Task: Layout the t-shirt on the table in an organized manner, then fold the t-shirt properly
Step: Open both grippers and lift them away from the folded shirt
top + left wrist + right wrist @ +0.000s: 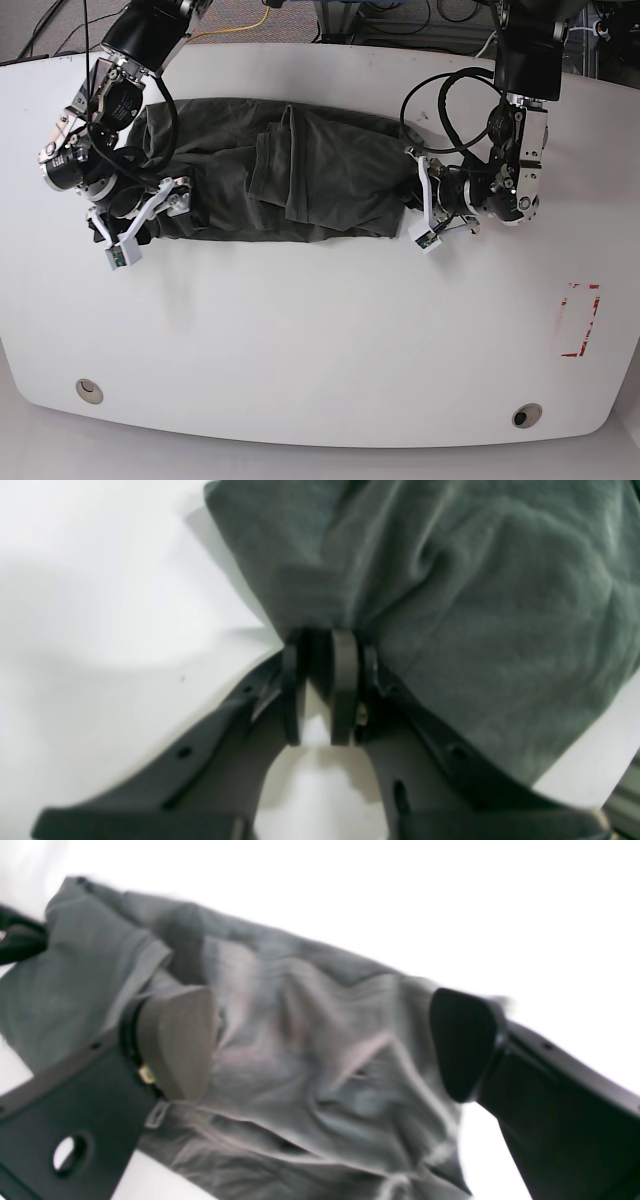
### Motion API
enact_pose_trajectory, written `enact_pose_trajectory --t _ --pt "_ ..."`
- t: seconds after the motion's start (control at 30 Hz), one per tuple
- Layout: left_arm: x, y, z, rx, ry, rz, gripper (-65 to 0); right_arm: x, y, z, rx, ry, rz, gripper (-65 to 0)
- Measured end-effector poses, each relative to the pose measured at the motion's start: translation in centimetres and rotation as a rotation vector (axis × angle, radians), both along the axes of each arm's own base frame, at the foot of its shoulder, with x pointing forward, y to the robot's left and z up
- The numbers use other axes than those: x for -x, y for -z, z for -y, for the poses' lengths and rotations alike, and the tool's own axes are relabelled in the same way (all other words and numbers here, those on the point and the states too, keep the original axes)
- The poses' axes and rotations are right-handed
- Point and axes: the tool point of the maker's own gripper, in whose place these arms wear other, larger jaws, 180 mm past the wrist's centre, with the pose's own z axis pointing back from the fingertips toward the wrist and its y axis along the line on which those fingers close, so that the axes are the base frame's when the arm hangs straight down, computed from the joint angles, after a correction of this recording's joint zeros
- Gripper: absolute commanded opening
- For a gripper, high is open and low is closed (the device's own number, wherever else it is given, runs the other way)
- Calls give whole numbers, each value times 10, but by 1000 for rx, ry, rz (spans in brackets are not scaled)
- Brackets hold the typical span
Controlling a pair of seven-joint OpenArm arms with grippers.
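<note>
On table (320, 330): left pincer (320, 680) clenched on t-shirt (290, 185) edge; right pincer (320, 1045) spread wide, empty.

A glossy white table (320, 330) with curved edges is seen, marked by two round grommet holes (89, 390) near its front edge and a red tape rectangle (579, 320) at one side. The dark grey-green t-shirt (300, 180) is spread, wrinkled and bunched, across its far half.
</note>
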Motion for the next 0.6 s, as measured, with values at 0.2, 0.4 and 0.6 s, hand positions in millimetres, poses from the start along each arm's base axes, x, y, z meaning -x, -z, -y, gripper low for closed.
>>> enact_pose_trajectory --t 0.2,0.4,0.6 --pt "4 3 -9 -6 -6 -5 -585 5 3 47 -23 151 -11 0" --pt "6 3 -19 -14 -9 -6 -585 13 34 62 -149 167 -107 0" --pt "9 4 -26 -22 -11 -6 -585 19 50 86 -321 214 -142 0"
